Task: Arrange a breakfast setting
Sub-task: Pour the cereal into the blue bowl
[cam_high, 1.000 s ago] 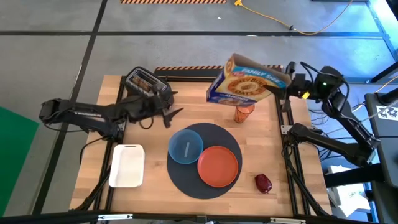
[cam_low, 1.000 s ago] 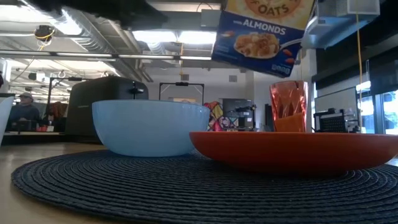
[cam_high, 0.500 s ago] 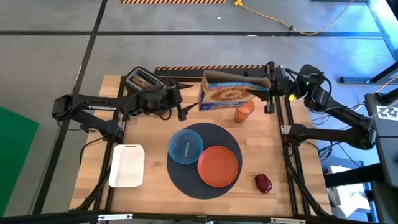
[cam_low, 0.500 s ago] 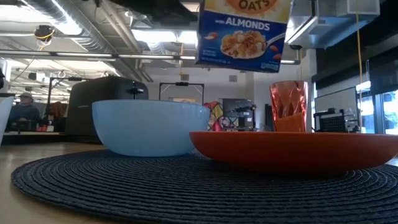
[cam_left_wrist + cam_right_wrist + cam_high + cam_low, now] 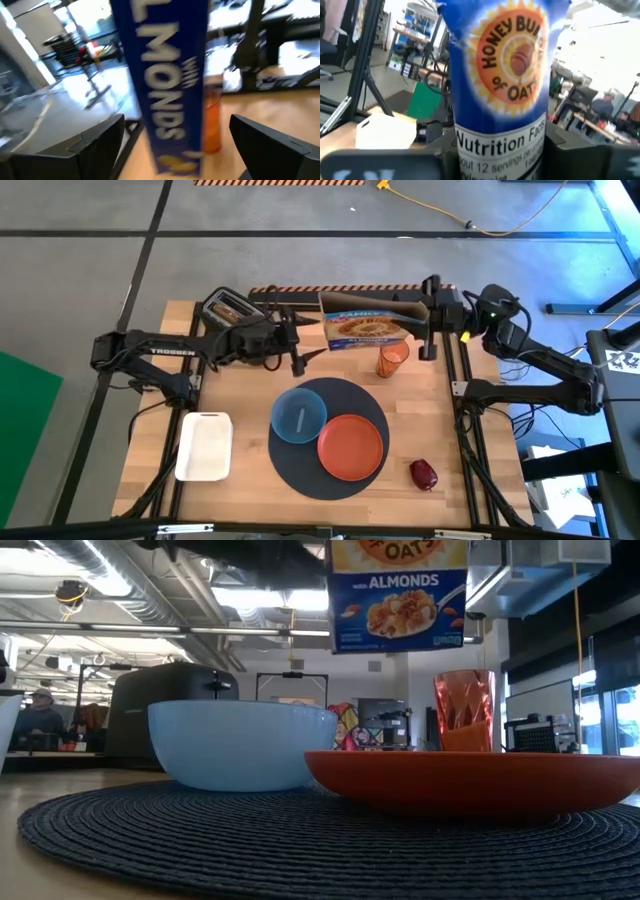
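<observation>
A wooden bench point(image 5: 240, 480) is seen from above, with two dark robot arms reaching in from either side. A blue cardboard cereal box point(image 5: 366, 326) printed with a bowl of cereal is held in the air above the far part of the bench. It is gripped at one end by the right tool point(image 5: 428, 320), whose fingers are closed on the box. The left tool point(image 5: 297, 338) is placed just beside the opposite end of the box, with its two fingers spread wide and nothing held between them; in the left wrist view the narrow side of the box is seen standing between those open fingers.

A large round dark-grey woven mat point(image 5: 330, 438) is laid near the middle of the bench. A light blue bowl point(image 5: 299, 418) and a flat orange plate point(image 5: 351, 447) are set on it, side by side and touching. A translucent orange ribbed cup point(image 5: 392, 359) is stood upright on the bare wood just beyond the mat, below the raised box. A small dark-red fruit point(image 5: 424, 474) is laid on the wood near the mat, on the right arm's side.

A dark toaster point(image 5: 229, 311) is placed at the far corner on the left arm's side, and a white rectangular tray point(image 5: 205, 446) is laid nearer the front on that side.
</observation>
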